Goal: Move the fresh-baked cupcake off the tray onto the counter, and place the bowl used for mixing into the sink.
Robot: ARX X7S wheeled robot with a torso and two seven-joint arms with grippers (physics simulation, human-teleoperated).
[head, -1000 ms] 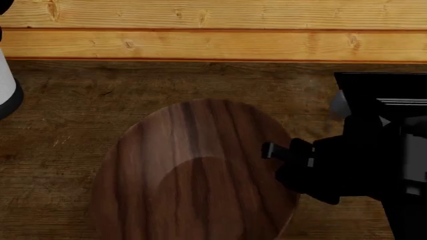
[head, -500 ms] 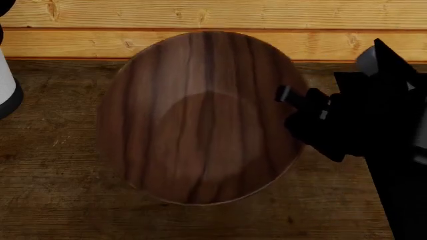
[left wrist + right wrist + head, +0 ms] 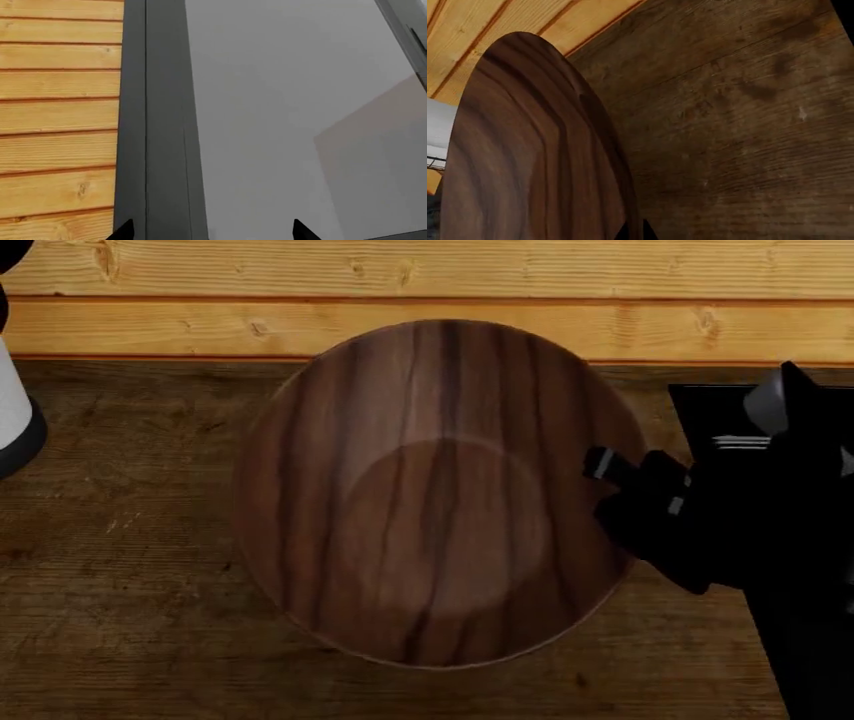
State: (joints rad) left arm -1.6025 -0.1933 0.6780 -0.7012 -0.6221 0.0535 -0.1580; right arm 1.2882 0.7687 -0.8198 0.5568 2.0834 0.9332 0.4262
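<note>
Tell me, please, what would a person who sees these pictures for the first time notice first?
The big dark wooden bowl fills the middle of the head view, held up above the brown plank counter. The black right tool grips its rim on the right side, and a corner of the black sink shows behind that arm. The left wrist view shows only pine boards and a grey panel.

I can't read any text, label, brand, number or sign from here: nothing on the bowl [image 3: 434,490], nothing on the surface [image 3: 120,540], nothing on the wall boards [image 3: 400,300] or the grey panel [image 3: 280,100].
</note>
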